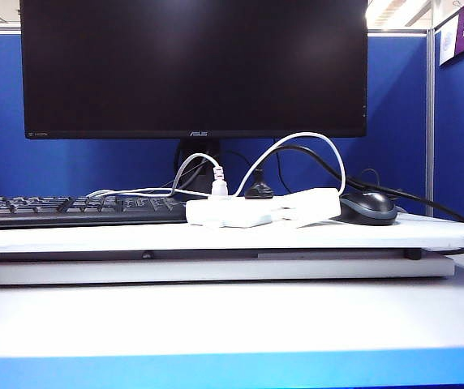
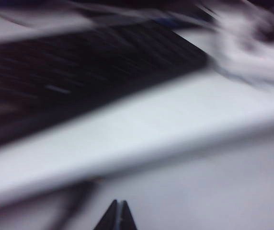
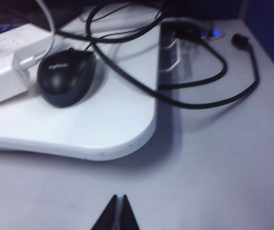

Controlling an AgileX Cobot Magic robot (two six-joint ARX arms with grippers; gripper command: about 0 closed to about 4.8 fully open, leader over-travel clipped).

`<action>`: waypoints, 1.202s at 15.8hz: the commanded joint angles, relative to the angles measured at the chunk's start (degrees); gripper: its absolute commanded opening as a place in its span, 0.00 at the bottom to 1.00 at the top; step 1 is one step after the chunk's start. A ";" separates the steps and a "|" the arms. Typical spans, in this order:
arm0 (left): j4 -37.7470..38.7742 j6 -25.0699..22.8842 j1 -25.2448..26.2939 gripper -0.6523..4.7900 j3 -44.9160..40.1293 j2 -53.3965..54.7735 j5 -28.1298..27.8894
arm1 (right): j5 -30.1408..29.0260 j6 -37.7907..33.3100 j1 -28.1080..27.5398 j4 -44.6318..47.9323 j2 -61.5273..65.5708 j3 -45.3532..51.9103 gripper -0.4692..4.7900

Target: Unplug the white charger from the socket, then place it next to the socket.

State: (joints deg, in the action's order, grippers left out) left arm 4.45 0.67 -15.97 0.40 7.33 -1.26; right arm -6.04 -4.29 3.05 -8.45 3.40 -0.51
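White rectangular block charger point(image 1: 311, 206) lay on the raised white desk board point(image 1: 216, 237), right of centre in the exterior frame, its thin white cable point(image 1: 297, 142) arching up and left. It was touching the right end of the flat white power strip point(image 1: 230, 213), between strip and dark grey-black computer mouse point(image 1: 367, 207). Couldn't tell from that angle whether its prongs were seated in the strip or it was just resting against it. Small grey-white plug point(image 1: 218, 186) and black plug point(image 1: 258, 191) stood upright on the strip. Black keyboard point(image 1: 74, 209) at left, black ASUS monitor point(image 1: 193, 66) filling the upper frame against blue partition.

Neither arm showed in the exterior frame.

Left gripper point(image 2: 117, 218): fingertips pressed together, nothing between them, at the bottom edge of the left wrist frame over the grey tabletop point(image 2: 223, 191). Frame was heavily motion-blurred; the keyboard point(image 2: 79, 72) was a dark smear upper left, the board's front edge point(image 2: 127, 139) ran diagonally across the middle.

Right gripper point(image 3: 117, 215): tips closed tight, empty, bottom centre over the tabletop point(image 3: 213, 167), well apart from the charger point(image 3: 5, 76) at the far left edge. The mouse point(image 3: 66, 75) sat just beside the charger, upper left. Thick black cables point(image 3: 213, 91) looped off the board's rounded corner point(image 3: 137, 139) onto the tabletop.
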 commanded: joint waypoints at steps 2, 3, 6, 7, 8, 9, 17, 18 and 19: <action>0.42 -0.42 9.73 0.11 0.00 -4.61 -0.04 | 0.26 -0.20 0.02 0.31 -1.40 0.24 0.09; 1.11 -0.42 10.29 0.11 0.00 -4.61 -0.04 | 0.57 -0.17 0.02 -0.07 -1.40 0.24 0.09; 5.77 -0.42 11.69 0.11 0.00 -4.52 -0.09 | 2.54 -0.20 0.02 -1.05 -1.38 0.24 0.09; 5.81 -0.42 11.69 0.11 0.00 -4.52 -0.13 | 2.71 -0.17 0.02 -1.16 -1.36 0.24 0.09; 5.81 -0.42 11.69 0.11 0.00 -4.52 -0.04 | 3.76 -0.17 0.02 -1.33 -1.27 0.24 0.09; 5.79 -0.42 11.69 0.11 0.00 -4.55 -0.04 | 5.16 -0.17 0.02 -1.40 -1.27 0.24 0.09; 5.07 -0.42 11.56 0.11 0.00 -7.28 -0.04 | 7.43 -0.17 0.07 -1.18 -3.34 0.24 0.09; 5.18 -0.44 11.56 0.11 0.00 -7.28 -0.02 | 7.43 -0.17 0.04 -1.22 -3.34 0.24 0.09; 5.20 -0.44 11.56 0.11 0.00 -7.28 -0.02 | 7.41 -0.17 0.04 -1.14 -3.34 0.24 0.09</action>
State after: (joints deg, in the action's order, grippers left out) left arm 9.23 0.67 -4.34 0.49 0.19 -1.52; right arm 1.13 -4.29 3.09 -9.98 0.19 -0.51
